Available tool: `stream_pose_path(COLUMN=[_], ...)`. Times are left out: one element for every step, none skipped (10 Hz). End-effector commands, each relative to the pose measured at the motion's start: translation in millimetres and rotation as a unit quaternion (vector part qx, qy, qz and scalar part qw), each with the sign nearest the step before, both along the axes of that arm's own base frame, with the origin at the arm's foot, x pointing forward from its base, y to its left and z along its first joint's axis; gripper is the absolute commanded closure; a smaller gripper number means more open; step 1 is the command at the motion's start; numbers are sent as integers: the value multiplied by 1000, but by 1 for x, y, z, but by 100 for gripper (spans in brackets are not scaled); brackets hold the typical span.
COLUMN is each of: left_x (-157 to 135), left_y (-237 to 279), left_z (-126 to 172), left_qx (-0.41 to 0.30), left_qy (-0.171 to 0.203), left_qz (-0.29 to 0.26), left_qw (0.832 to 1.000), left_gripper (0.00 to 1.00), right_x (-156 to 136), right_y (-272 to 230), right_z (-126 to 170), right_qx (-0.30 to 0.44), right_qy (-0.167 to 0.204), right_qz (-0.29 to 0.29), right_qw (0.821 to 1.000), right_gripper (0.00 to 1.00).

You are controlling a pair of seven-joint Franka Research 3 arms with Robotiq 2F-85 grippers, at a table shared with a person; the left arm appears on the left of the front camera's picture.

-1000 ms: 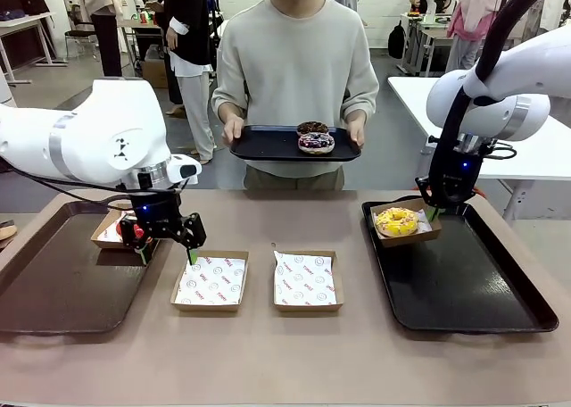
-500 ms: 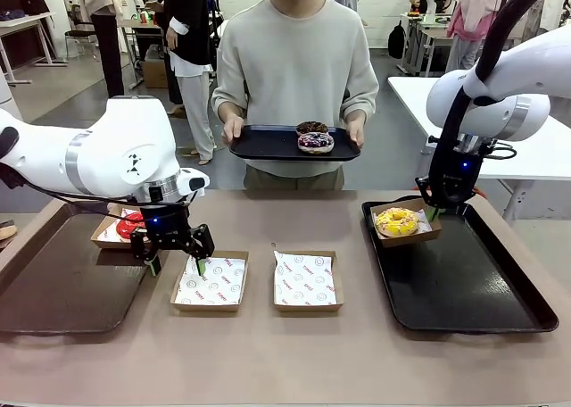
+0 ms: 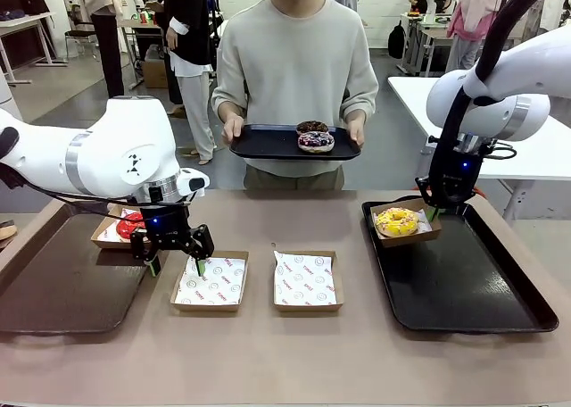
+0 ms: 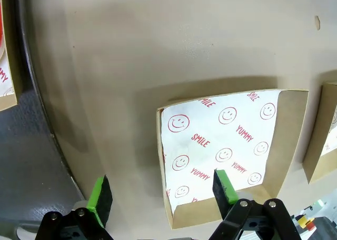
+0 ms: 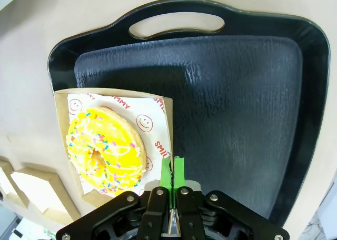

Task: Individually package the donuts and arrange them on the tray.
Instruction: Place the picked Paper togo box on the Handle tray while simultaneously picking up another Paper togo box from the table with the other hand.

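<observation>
Over empty box (image 3: 211, 282) edge, left end effector (image 3: 176, 264) points down, open; right end effector (image 5: 172, 166) pinched shut beside yellow donut (image 5: 120, 139).

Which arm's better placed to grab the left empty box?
Left. The open left gripper straddles one wall of the empty box, a finger over its paper. The right gripper is shut at the yellow donut box on the black tray.

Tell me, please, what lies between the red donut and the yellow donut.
In the front view: the open left gripper, then two empty paper-lined boxes side by side.
</observation>
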State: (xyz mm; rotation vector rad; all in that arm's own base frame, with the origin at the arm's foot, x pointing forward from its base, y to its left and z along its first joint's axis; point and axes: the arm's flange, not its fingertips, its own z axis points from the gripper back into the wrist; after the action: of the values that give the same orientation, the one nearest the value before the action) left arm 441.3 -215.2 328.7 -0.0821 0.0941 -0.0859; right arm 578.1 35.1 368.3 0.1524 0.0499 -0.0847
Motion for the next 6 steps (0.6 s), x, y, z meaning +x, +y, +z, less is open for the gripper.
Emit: stream_pose_path(left_x=[-1, -1, -1, -1, 0, -4], left_y=[0, 0, 0, 0, 0, -2], left_z=[0, 0, 0, 0, 0, 0], left_qx=[5, 5, 5, 5, 0, 1], left_qy=[0, 0, 0, 0, 0, -2], left_qz=[-5, -5, -5, -5, 0, -7], left_qw=[1000, 1000, 1000, 1000, 1000, 1000], left_gripper=[0, 0, 0, 0, 0, 0], right_x=[0, 0, 0, 0, 0, 3], right_y=[0, 0, 0, 0, 0, 2], right_z=[0, 0, 0, 0, 0, 2], right_qx=[0, 0, 0, 0, 0, -4], right_qy=[0, 0, 0, 0, 0, -3], right_qz=[1, 1, 1, 1, 0, 2], right_qw=[1000, 1000, 1000, 1000, 1000, 1000], right_gripper=[99, 99, 99, 99, 99, 99])
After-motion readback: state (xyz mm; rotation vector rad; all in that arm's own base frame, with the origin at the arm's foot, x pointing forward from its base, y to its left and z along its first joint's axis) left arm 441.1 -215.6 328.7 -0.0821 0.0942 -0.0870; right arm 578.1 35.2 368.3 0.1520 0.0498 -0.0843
